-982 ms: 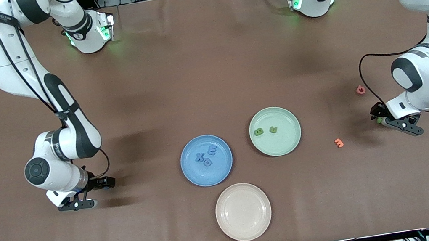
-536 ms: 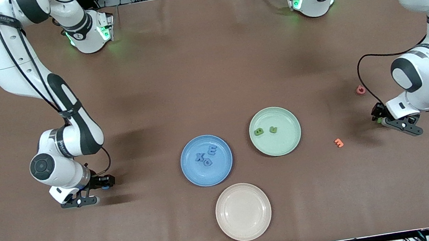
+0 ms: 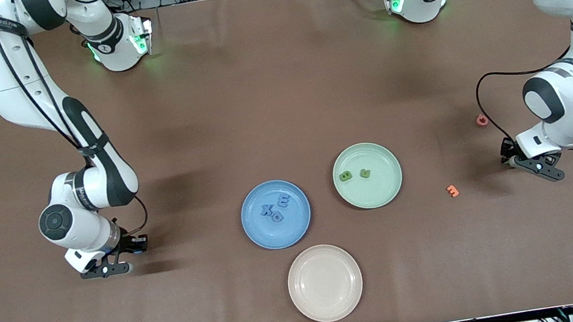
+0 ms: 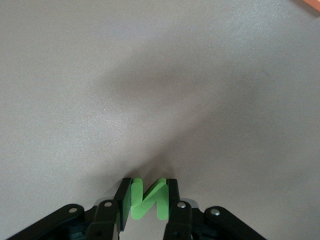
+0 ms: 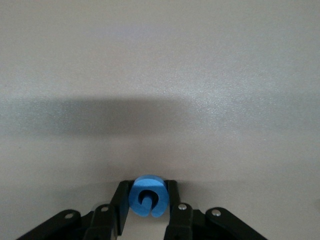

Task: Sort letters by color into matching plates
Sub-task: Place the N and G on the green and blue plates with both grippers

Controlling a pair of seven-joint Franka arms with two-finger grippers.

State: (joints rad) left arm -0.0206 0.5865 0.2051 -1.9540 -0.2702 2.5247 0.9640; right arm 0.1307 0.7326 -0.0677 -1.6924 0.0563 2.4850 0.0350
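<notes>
Both grippers have closed: left gripper (image 4: 145, 200) pinching a green N (image 4: 148, 199), right gripper (image 5: 145, 200) a blue letter (image 5: 147, 195) (unreadable).

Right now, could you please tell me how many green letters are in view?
3. Two green letters lie side by side in the mint green plate. A third, an N, is pinched between the left gripper's fingers at the left arm's end of the table. A fourth may be hidden.

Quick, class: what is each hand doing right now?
Left hand: closed on a green letter N.
Right hand: closed on a round blue letter.
</notes>
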